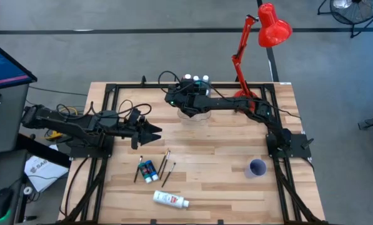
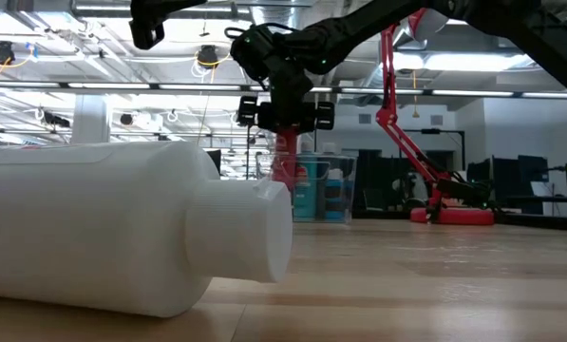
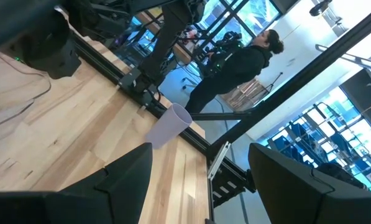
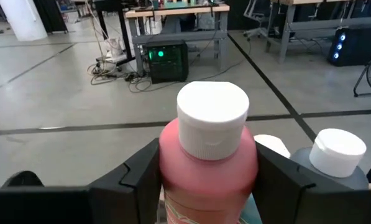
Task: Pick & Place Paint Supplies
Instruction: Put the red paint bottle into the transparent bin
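Note:
My right gripper (image 4: 207, 186) is shut on a pink-red paint bottle (image 4: 207, 165) with a white cap, at the clear box (image 2: 323, 190) by the table's far edge. The box holds light blue bottles (image 2: 313, 195) and a grey, white-capped one (image 4: 334, 163). My left gripper (image 1: 152, 131) hangs open over the table's left part, touching nothing. Near the front lie small blue-green bottles (image 1: 149, 170), thin brushes (image 1: 166, 165) and a white bottle (image 1: 170, 199) on its side. My right gripper pinches the pink-red bottle's body just under the cap (image 4: 168, 163) between its two fingers, one on each side. The fingers come nearly level from the table's near side. The bottle stands upright; its lower end (image 2: 285, 166) is well below the box's rim, and its base is hidden.
A purple cup (image 1: 257, 167) stands at the right, also in the left wrist view (image 3: 169, 124). A red desk lamp (image 1: 261, 37) rises at the far right behind the box. A person (image 3: 235, 65) stands in the room beyond the table. Bare wood lies between the box and the brushes.

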